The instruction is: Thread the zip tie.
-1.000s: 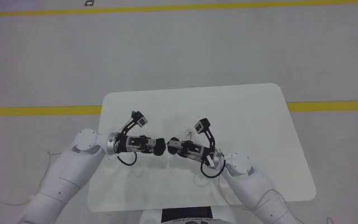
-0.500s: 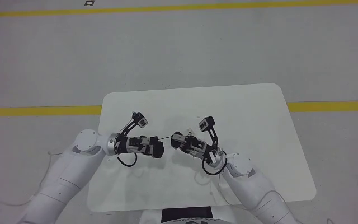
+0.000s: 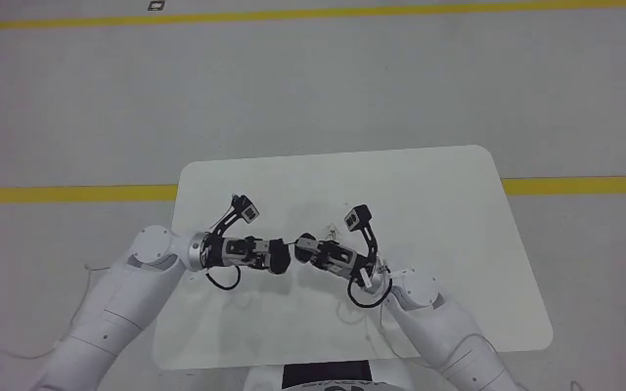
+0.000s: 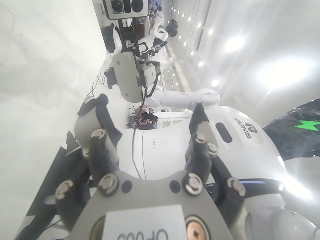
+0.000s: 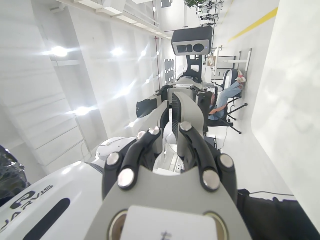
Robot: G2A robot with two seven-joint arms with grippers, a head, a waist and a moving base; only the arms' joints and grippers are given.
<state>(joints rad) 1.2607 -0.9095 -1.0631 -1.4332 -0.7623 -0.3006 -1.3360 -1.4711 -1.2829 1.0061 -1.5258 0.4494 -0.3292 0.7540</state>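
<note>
Both arms are raised over the left half of the surface (image 3: 440, 195), about midway between its near and far edges, with their tips facing each other and nearly meeting. The left tool (image 4: 150, 104) stands with its two fingers wide apart and grips nothing. The right tool (image 5: 172, 106) has its fingers drawn together, and judging from the left wrist view it is clamped on one end of the zip tie (image 4: 133, 141). The tie is a thin dark strap that leaves the right tool's tips and runs down between the left tool's spread fingers towards its base. It is held in the air and does not touch the surface. No closed loop can be made out, and the locking head is too small to find, so whether the tail has entered it cannot be told. Assessment: the tie is picked up and presented between the arms, while the threading itself appears not yet completed and the left tool has yet to take hold. Count: one zip tie, two tools, one surface.
</note>
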